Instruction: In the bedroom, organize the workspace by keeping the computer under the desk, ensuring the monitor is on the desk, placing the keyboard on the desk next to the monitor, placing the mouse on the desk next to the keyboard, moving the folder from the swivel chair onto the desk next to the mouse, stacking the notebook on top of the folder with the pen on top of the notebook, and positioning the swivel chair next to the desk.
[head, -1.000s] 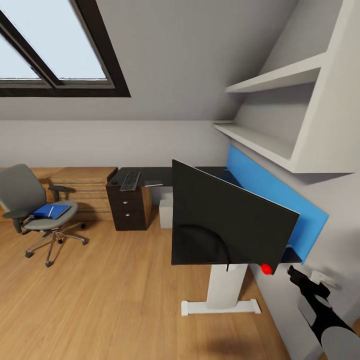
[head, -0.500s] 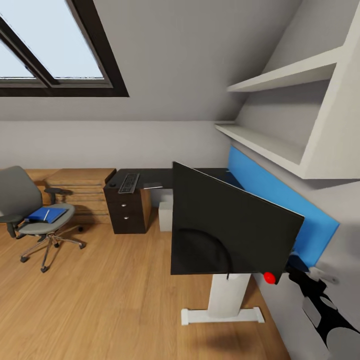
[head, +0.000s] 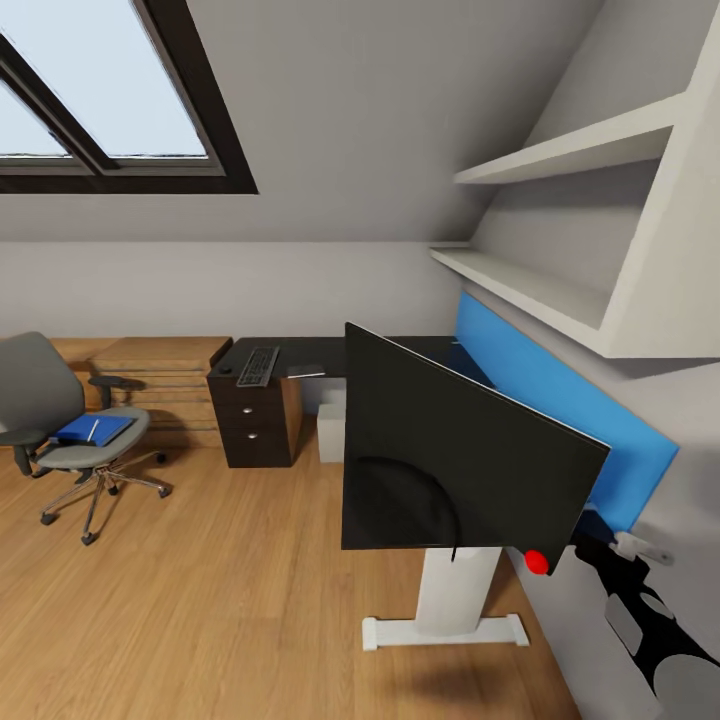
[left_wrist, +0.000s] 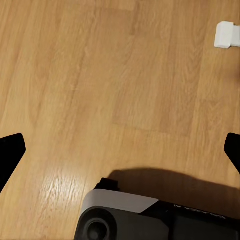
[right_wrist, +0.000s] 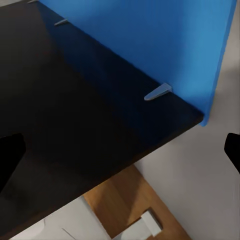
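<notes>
A big black monitor (head: 460, 450) stands tilted over the near end of the dark desk (head: 310, 352) and hides most of the top. Farther back on the desk lie the keyboard (head: 259, 365) and a small dark mouse (head: 226, 369). The grey swivel chair (head: 50, 415) at the left carries the blue folder (head: 92, 430). A white computer (head: 332, 425) sits under the desk. My right gripper (right_wrist: 120, 155) is open over the desk's near corner, beside the blue back panel (right_wrist: 150, 40). Over bare floor, my left gripper (left_wrist: 120, 150) is open.
A dark drawer unit (head: 255, 425) stands under the desk's far end, with a low wooden unit (head: 160, 375) beyond it. White shelves (head: 560, 230) jut from the right wall over the desk. The desk's white foot (head: 445, 628) rests on the wood floor (head: 200, 600).
The camera shifted early on, so the chair sits further left and the shelves further right in the picture. Over the last half second almost nothing has moved.
</notes>
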